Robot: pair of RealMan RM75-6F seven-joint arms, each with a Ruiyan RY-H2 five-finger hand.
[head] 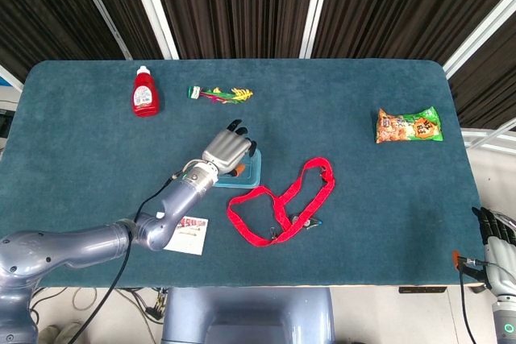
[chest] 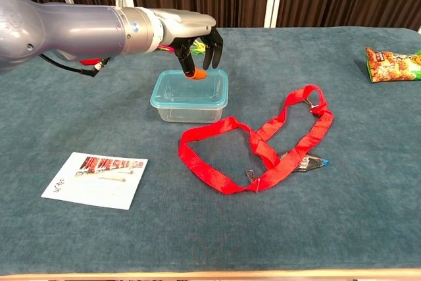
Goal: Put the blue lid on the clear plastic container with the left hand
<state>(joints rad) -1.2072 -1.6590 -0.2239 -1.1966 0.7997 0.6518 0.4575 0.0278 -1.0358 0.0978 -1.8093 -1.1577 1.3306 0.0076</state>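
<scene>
Lid point(chest: 191, 88) sits on the container point(chest: 189, 107), directly beneath the left hand point(chest: 197, 44). Hand partly closed, holding nothing; one fingertip looks to touch the lid. Judged step: seating. Next: press down evenly, then withdraw.

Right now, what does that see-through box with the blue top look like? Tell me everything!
The clear plastic container is a small rectangular box with rounded corners and see-through walls. Its blue lid already sits flat on top. It stands upright on the teal table, left of the red strap and apart from it. The left hand hovers over the lid with fingers pointing down, an orange-tipped thumb nearly at the lid; contact can't be judged.
</scene>
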